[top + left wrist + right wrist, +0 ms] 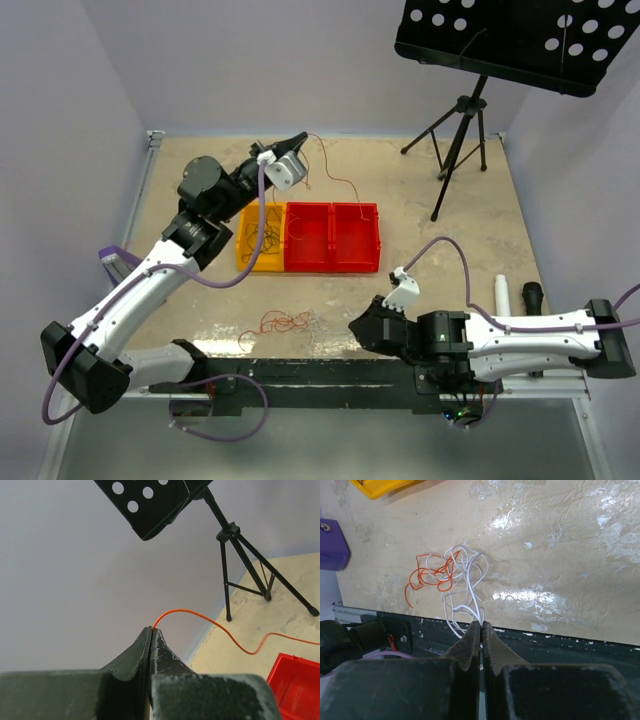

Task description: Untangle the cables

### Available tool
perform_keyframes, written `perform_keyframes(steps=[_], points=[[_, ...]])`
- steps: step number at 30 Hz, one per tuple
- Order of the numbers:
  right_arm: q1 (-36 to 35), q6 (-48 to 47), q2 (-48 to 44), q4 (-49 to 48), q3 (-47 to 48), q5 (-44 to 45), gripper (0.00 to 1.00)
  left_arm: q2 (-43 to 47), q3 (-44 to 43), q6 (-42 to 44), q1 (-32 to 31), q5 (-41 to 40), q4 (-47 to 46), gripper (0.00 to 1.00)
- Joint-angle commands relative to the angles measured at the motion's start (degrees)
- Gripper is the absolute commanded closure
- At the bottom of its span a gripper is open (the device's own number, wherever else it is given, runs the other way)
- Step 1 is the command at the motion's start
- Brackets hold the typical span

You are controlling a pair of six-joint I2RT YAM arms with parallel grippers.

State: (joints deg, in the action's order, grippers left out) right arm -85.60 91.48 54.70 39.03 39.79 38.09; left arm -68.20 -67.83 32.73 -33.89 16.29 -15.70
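Note:
A small tangle of cables lies near the table's front edge, orange-red loops (432, 575) knotted with white loops (465, 570), and shows from above as one tangle (285, 322). My right gripper (481, 624) is shut on a white strand at the tangle's right side, low at the front edge (353, 327). My left gripper (151, 629) is raised at the back (300, 140) and shut on the end of a single orange cable (210, 621). That cable (335, 180) droops toward the red bin (332, 236). Thin black cables (262, 235) lie in the yellow bin (245, 262).
A black music stand (520, 40) on a tripod (455, 135) occupies the back right. A white cylinder (503, 294) and a black object (533, 295) lie by the right arm. A purple block (332, 545) sits left of the tangle.

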Motion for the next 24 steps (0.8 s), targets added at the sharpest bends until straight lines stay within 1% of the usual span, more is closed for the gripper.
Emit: perform_keyframes(steps=[1,5,10,13,16,19,22,24], points=[[-0.2,1.9,-1.6,1.5,-0.9,2.9,1.0,-0.1,2.4,0.2,0.1,0.6,-6.4,1.0],[-0.3,1.9,-2.0,1.6,-1.6,2.6,1.0,-0.2,4.8,-1.5,0.1,0.4,-8.6,1.0],[-0.2,2.1,-2.8,1.2,-2.4,2.5,1.0,-1.3,2.3,-4.5,0.0,2.0,-8.5,1.0],[-0.2,2.1,-3.0,1.4,-2.4,2.7,1.0,-2.2,1.9,-3.8,0.0,1.3,-6.9,1.0],[-0.2,2.5,-3.5,1.8,-2.5,2.4,1.0,-2.1,4.5,-1.5,0.0,-0.8,-5.4,1.0],[-0.3,2.6,-4.5,2.0,-3.1,2.3,1.0,-1.0,9.5,1.5,0.0,-4.1,-5.9,1.0],[-0.1,2.6,-5.3,1.9,-3.6,2.1,1.0,-0.1,13.2,2.2,0.1,-7.7,-5.9,1.0],[-0.2,2.6,-5.4,1.9,-3.8,2.1,1.0,0.6,15.0,1.3,0.1,-7.8,-5.8,1.0]])
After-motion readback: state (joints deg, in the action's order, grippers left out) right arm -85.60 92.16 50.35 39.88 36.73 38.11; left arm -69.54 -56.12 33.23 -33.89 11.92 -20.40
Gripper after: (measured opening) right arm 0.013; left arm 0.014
